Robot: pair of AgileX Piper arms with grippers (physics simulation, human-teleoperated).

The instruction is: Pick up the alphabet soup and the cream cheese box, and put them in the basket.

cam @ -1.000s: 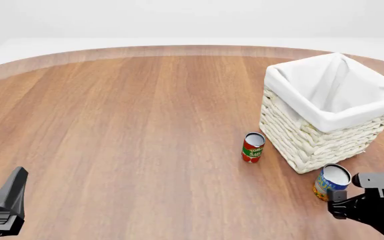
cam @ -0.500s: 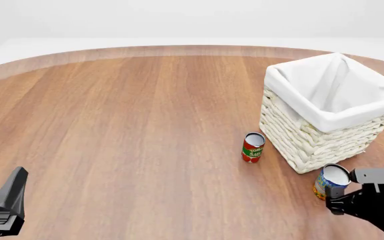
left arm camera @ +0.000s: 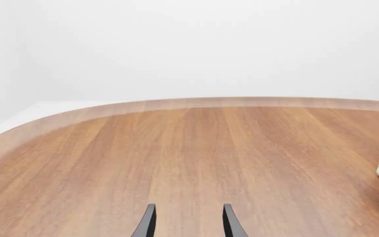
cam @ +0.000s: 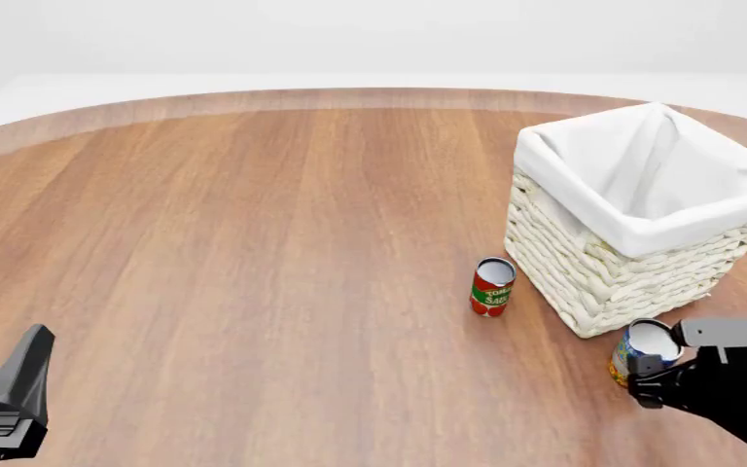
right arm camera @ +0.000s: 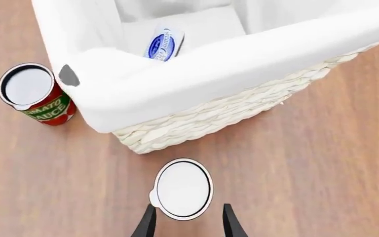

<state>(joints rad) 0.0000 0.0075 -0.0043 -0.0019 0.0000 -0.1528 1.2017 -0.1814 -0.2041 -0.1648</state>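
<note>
The right gripper [right arm camera: 184, 224] hangs open straight above the alphabet soup [right arm camera: 183, 188], fingertips either side, with the basket [right arm camera: 242, 98] just beyond.

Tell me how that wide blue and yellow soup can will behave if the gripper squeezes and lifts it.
The wide blue and yellow soup can looks rigid, so probably won't crush. Its round side may slip or twist in the right gripper. Standing upright, it could tip if nudged.

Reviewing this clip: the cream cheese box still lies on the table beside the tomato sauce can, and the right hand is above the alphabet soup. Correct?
Not quite. The cream cheese box already lies inside the basket, as the right wrist view shows. The right hand is indeed above the alphabet soup.
</note>
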